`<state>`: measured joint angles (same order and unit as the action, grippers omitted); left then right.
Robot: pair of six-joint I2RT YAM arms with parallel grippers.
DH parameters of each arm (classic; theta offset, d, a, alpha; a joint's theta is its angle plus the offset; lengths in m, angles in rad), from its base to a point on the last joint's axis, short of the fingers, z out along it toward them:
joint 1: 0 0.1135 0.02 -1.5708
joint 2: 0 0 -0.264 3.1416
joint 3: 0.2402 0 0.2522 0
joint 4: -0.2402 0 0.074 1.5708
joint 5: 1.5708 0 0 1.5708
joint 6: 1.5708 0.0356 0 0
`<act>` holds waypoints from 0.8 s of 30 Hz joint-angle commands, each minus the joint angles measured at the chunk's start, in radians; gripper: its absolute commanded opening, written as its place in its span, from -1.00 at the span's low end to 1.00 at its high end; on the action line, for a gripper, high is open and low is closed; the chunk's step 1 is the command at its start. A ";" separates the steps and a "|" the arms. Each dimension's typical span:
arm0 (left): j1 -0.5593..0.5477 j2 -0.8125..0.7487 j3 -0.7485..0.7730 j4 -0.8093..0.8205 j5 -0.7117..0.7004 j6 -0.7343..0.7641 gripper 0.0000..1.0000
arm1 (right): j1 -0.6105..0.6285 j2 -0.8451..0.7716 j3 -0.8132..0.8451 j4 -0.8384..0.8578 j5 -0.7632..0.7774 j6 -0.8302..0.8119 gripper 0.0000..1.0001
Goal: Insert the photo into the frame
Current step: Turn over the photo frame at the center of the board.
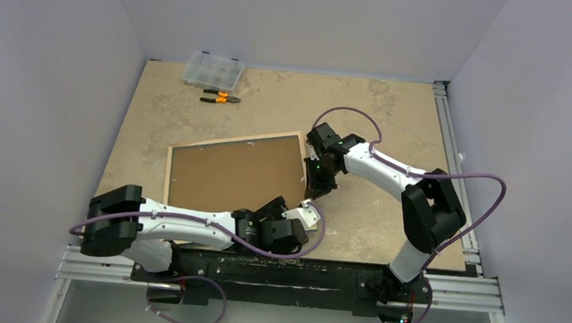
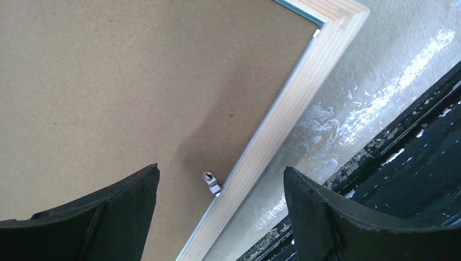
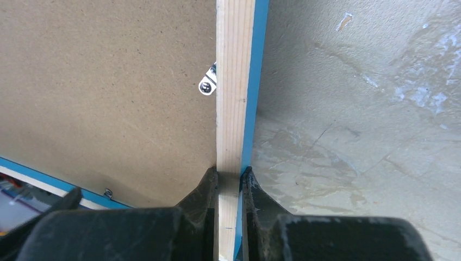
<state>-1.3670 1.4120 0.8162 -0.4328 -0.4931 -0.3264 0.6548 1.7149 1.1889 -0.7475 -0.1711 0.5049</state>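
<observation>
Right gripper [image 3: 230, 175] pinching the frame [image 3: 235, 65] rail, left gripper [image 2: 220, 169] jaws apart above backing board [image 2: 108, 81], blue front mostly hidden.

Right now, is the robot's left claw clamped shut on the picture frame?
No, the left claw has its two fingers spread wide apart above the frame, with its wooden edge showing in the gap between them.

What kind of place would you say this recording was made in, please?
Probably a robotics lab test cell: plain white walls box in a worn table edged with aluminium rails, and a clear parts box with pliers sits at the far edge.
</observation>
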 commanded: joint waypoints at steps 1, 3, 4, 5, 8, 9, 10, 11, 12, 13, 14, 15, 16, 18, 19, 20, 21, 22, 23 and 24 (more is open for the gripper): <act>-0.086 0.047 0.106 -0.085 -0.221 0.007 0.71 | -0.022 -0.069 0.105 -0.052 -0.139 0.034 -1.00; -0.099 0.084 0.132 -0.135 -0.287 -0.028 0.73 | -0.027 -0.074 0.131 -0.074 -0.150 0.034 -1.00; -0.103 0.103 0.144 -0.160 -0.322 -0.045 0.74 | -0.027 -0.078 0.142 -0.084 -0.154 0.035 -1.00; -0.109 0.122 0.153 -0.185 -0.359 -0.061 0.75 | -0.027 -0.082 0.149 -0.093 -0.160 0.036 -1.00; -0.116 0.183 0.195 -0.288 -0.473 -0.122 0.74 | -0.027 -0.096 0.164 -0.107 -0.196 0.042 -1.00; -0.116 0.203 0.212 -0.330 -0.511 -0.149 0.73 | -0.027 -0.101 0.164 -0.108 -0.207 0.044 -1.00; -0.116 0.225 0.229 -0.371 -0.543 -0.177 0.73 | -0.028 -0.105 0.164 -0.110 -0.216 0.047 -1.00; -0.116 0.241 0.247 -0.410 -0.572 -0.208 0.72 | -0.027 -0.110 0.163 -0.112 -0.222 0.047 -1.00; -0.116 0.260 0.265 -0.462 -0.603 -0.250 0.72 | -0.027 -0.114 0.162 -0.113 -0.226 0.048 -1.00; -0.117 0.275 0.289 -0.528 -0.629 -0.306 0.72 | -0.028 -0.117 0.161 -0.114 -0.228 0.050 -1.00; -0.118 0.288 0.312 -0.586 -0.650 -0.354 0.72 | -0.028 -0.120 0.157 -0.115 -0.228 0.050 -1.00; -0.119 0.302 0.334 -0.641 -0.668 -0.401 0.71 | -0.028 -0.123 0.153 -0.114 -0.232 0.050 -1.00; -0.119 0.313 0.352 -0.692 -0.684 -0.442 0.69 | -0.027 -0.123 0.147 -0.111 -0.238 0.053 -1.00; -0.121 0.335 0.384 -0.784 -0.713 -0.519 0.64 | -0.029 -0.128 0.138 -0.100 -0.257 0.057 -1.00; -0.122 0.345 0.397 -0.826 -0.725 -0.556 0.60 | -0.030 -0.131 0.133 -0.093 -0.264 0.058 -1.00; -0.125 0.358 0.412 -0.873 -0.737 -0.595 0.58 | -0.029 -0.132 0.128 -0.085 -0.272 0.059 -1.00; -0.127 0.372 0.425 -0.911 -0.748 -0.625 0.55 | -0.030 -0.134 0.125 -0.077 -0.281 0.061 -1.00; -0.130 0.387 0.437 -0.954 -0.759 -0.657 0.52 | -0.032 -0.137 0.121 -0.067 -0.291 0.062 -1.00; -0.134 0.408 0.456 -1.010 -0.767 -0.703 0.51 | -0.032 -0.140 0.117 -0.059 -0.301 0.064 -1.00; -0.136 0.422 0.467 -1.042 -0.774 -0.730 0.49 | -0.033 -0.144 0.115 -0.050 -0.310 0.066 -1.00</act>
<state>-1.5043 1.7916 1.2156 -1.2148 -1.1164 -0.8379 0.6117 1.6417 1.2884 -0.8310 -0.3099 0.5674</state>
